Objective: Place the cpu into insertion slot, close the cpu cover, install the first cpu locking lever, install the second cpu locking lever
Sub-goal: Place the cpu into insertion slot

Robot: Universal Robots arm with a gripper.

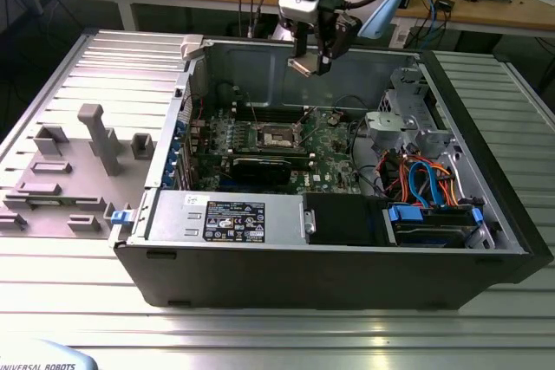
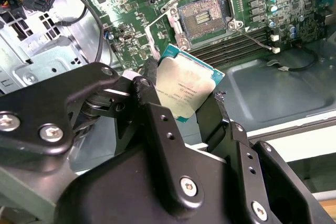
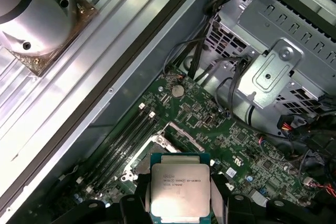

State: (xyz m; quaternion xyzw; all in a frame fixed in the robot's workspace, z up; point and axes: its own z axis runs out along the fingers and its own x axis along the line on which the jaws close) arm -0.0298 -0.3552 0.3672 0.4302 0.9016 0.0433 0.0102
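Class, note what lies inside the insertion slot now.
The second wrist view shows the insertion slot holding just its dark pin field, no chip. The cpu sits clamped in the pincer, apart from it. In the first wrist view the cpu partly hides the slot.

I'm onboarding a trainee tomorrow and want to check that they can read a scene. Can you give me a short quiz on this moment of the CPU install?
1. Multiple choice: what does the gripper hold between its jaws? A) the cpu B) a screwdriver C) a memory stick
2. True or false: the insertion slot already has a chip seated in it.
3. Fill in: in the exterior view, the blue and orange cables lie toward that view's ____.

Key: 1 A. 2 False; its dark pin field is bare. 3 right.
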